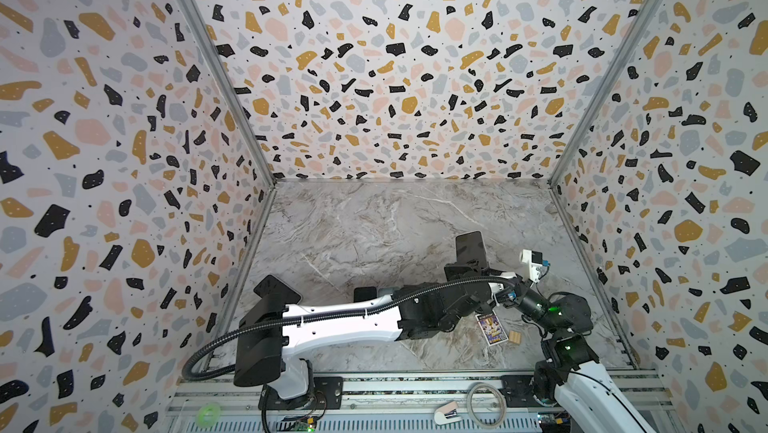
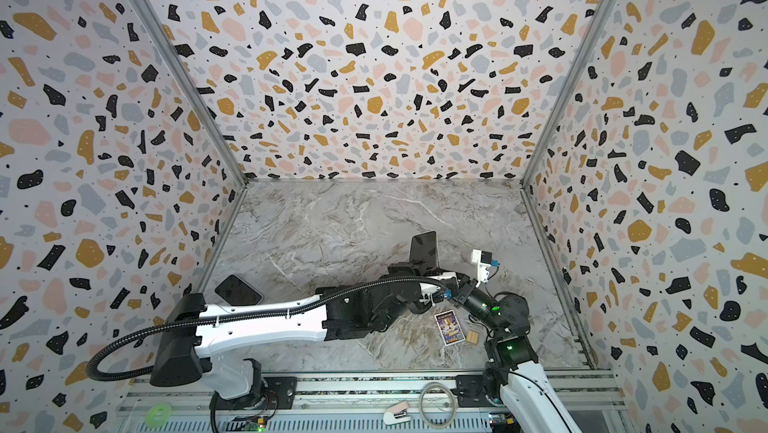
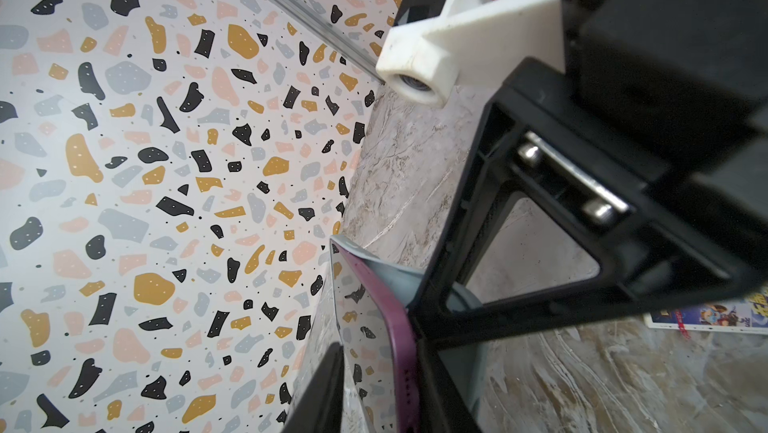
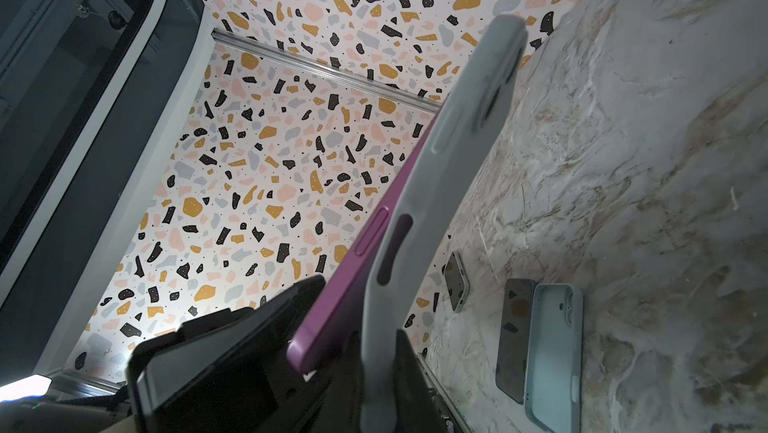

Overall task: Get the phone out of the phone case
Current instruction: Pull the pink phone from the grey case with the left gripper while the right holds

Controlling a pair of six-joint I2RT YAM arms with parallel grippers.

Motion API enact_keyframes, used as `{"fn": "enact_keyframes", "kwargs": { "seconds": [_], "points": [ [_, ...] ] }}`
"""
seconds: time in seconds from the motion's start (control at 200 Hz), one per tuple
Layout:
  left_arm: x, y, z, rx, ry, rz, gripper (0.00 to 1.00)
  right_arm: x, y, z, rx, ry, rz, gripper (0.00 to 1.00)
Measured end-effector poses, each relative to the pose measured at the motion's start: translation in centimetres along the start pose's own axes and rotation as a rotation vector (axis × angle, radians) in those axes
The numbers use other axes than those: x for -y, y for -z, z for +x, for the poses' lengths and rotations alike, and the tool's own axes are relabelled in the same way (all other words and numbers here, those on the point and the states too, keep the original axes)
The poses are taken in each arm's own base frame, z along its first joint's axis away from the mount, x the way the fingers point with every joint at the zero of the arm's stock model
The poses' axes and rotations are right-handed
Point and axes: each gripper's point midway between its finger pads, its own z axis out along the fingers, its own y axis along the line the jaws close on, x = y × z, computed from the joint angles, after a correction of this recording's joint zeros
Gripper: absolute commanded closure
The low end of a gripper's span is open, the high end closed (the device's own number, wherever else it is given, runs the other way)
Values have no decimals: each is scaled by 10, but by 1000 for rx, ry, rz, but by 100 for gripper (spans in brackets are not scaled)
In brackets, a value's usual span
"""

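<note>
Purple along its rim, the phone [image 4: 345, 285] stands on end over the marble table [image 1: 374, 223], just beyond the colourful card [image 1: 491, 329] toward the back wall. Its dark screen shows in both top views. The grey phone case [image 4: 457, 152] is partly off. At the lower end the phone's corner sits clear of the case, while farther up the case wraps the phone's edge.

The right gripper [image 4: 380, 377], also just beyond the card, has its fingers clamped on the lower end of the case. The left gripper [image 3: 374, 393] reaches in from the card's left and straddles the phone, with one finger by the screen and the other against the purple edge. Whether they press on it I cannot tell.

A small wooden block [image 1: 515, 336] lies just beside the card. Well to the card's left, a second phone [image 2: 239, 290] lies flat on the table. The right wrist view also shows a third phone [image 4: 515, 339] lying flat against an empty pale blue case [image 4: 552, 352]; their place relative to the card is unclear.
</note>
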Motion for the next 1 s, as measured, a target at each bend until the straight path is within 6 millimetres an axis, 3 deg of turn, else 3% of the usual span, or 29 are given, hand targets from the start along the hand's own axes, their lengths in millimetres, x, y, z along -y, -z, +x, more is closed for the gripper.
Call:
{"fn": "enact_keyframes", "kwargs": {
  "seconds": [0.996],
  "points": [
    [4,-6,6,7,41,18,100,2,2,2,-6,-6,15,100]
  ]
}}
